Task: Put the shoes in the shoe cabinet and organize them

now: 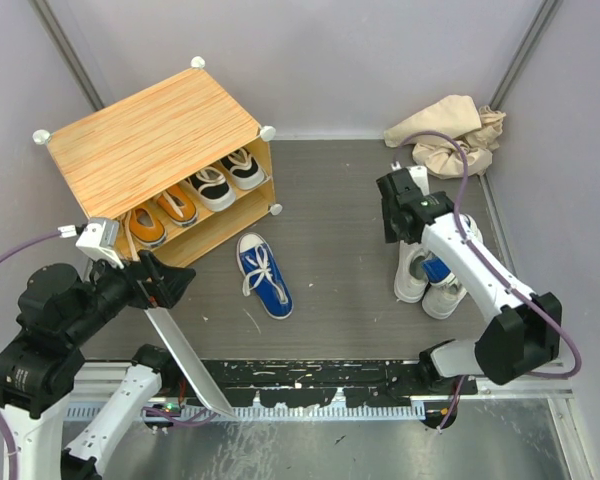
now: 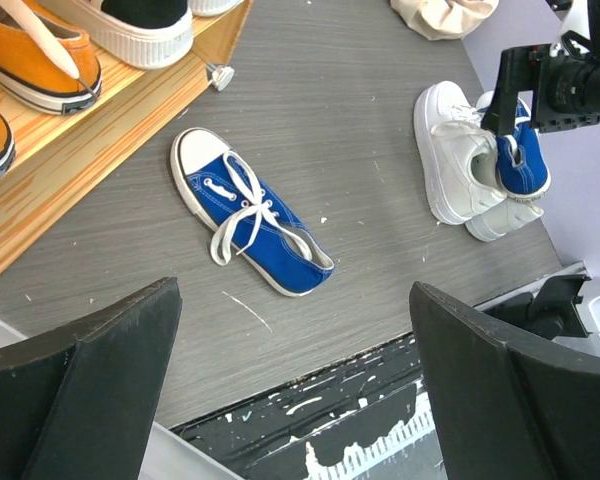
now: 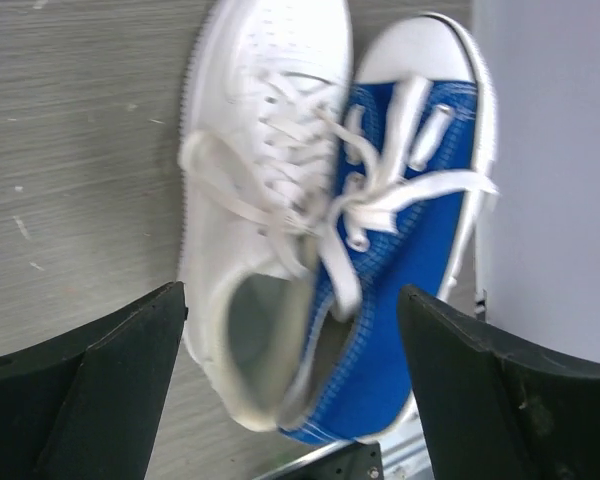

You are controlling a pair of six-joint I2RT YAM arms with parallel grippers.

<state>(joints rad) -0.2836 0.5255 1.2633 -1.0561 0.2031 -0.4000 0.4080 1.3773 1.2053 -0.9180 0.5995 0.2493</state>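
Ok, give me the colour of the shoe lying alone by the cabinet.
The shoe is blue with white laces and toe cap, clearest in the left wrist view.

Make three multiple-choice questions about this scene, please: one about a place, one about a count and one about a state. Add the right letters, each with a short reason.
1. Where is the blue shoe nearest the cabinet?
A) on the cabinet's top
B) on the table, in front of the cabinet
C) inside the cabinet

2. How many shoes show inside the cabinet?
A) two
B) six
C) four

3. How are the jaws of the right gripper?
A) open
B) shut, empty
C) shut on a shoe

Answers:
1 B: it lies flat on the grey table, just outside the cabinet's open side.
2 C: two orange shoes and two black shoes stand inside.
3 A: the right wrist view shows the fingers wide apart, gripping nothing.
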